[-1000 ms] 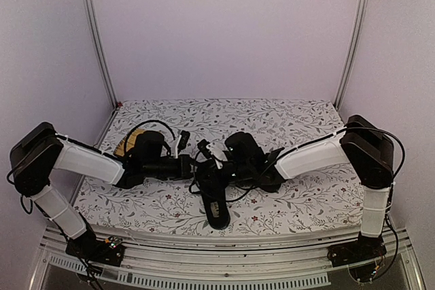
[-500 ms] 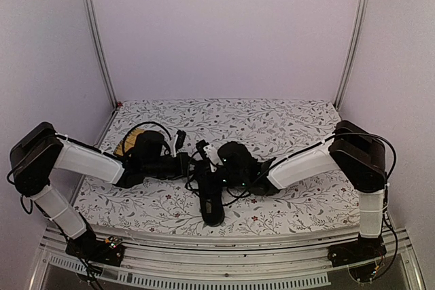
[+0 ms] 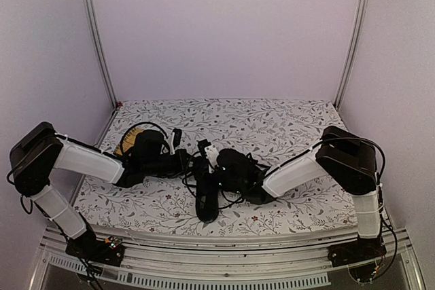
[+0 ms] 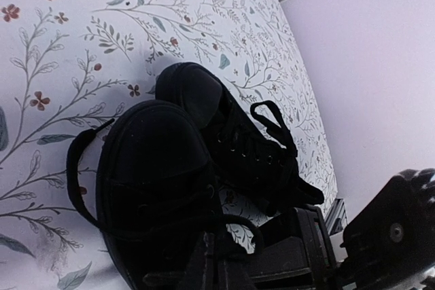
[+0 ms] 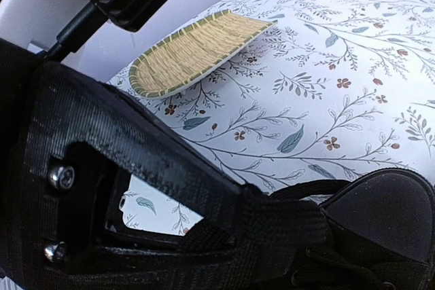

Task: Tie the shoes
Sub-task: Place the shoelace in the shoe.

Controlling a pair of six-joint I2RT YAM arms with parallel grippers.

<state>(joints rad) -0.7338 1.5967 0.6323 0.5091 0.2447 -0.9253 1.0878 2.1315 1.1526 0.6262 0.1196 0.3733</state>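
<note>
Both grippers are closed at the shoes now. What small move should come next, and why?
Probably draw the left gripper and the right gripper slowly apart. Both are shut close over the shoes, whose laces lie slack, and no knot is visible.

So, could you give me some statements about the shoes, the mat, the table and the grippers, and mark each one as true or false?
1. Both shoes are black. True.
2. The woven mat lies on the right side of the table. False: it lies on the left side, beside the left arm.
3. The table cover is plain white. False: it has a print of leaves and small flowers.
4. The left gripper and the right gripper are both shut. True.
5. The shoes stand at opposite ends of the table. False: they lie side by side near the middle.
</note>
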